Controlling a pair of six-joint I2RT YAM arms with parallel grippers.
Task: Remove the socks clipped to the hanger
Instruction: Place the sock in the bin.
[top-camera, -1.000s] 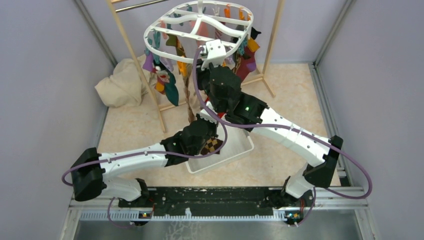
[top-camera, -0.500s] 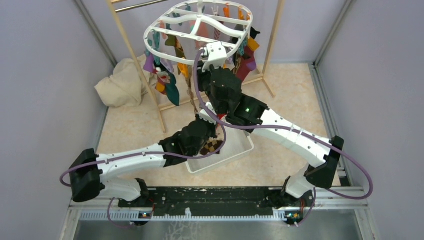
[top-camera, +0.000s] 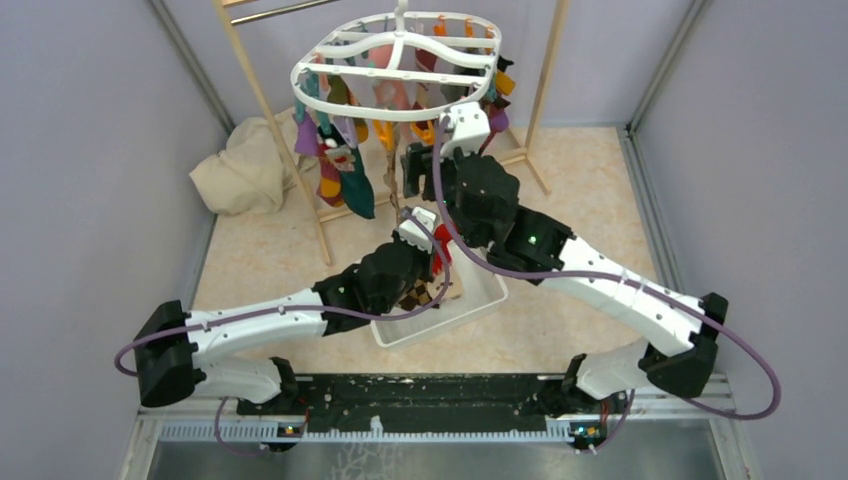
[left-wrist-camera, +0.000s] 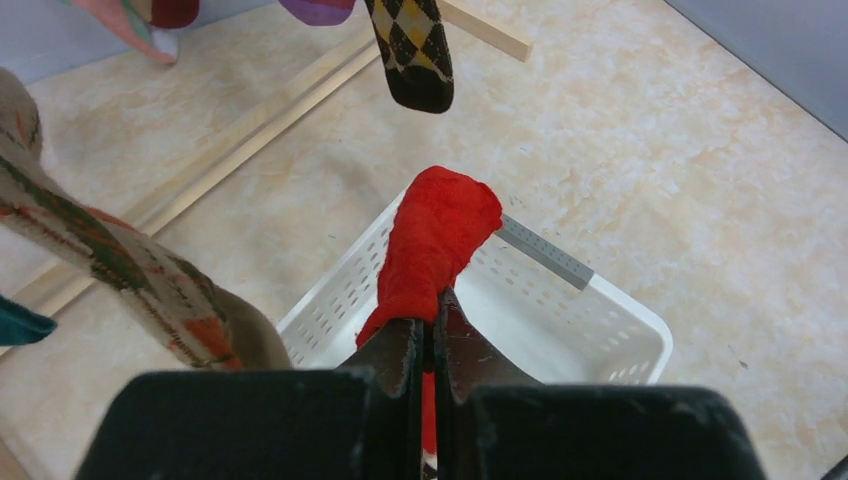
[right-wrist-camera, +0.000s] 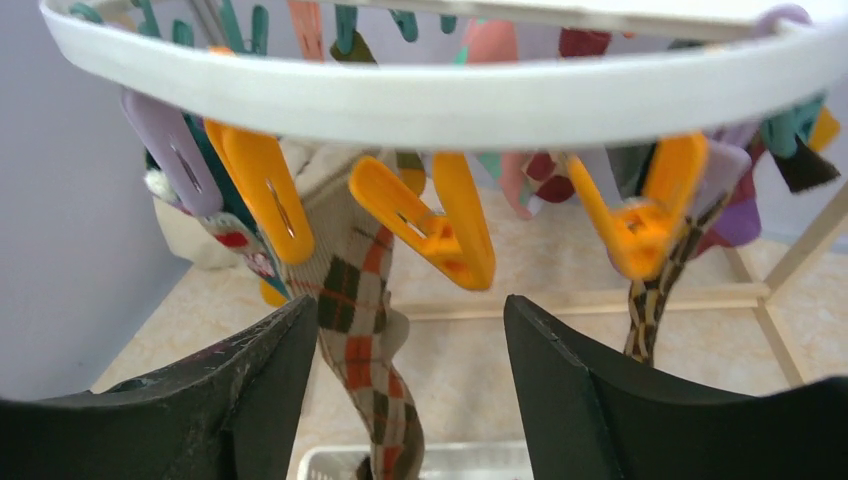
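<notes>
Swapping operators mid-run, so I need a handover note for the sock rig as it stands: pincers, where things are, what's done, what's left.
Left pincer: shut on a red sock, held over the white mesh basket.
Right pincer: open and empty, raised under the hanger, with an orange peg just above its jaws.
Done: the red sock is off the hanger but not yet dropped.
Left: release it into the basket. Many socks hang clipped, including an argyle sock beside the right pincer.
</notes>
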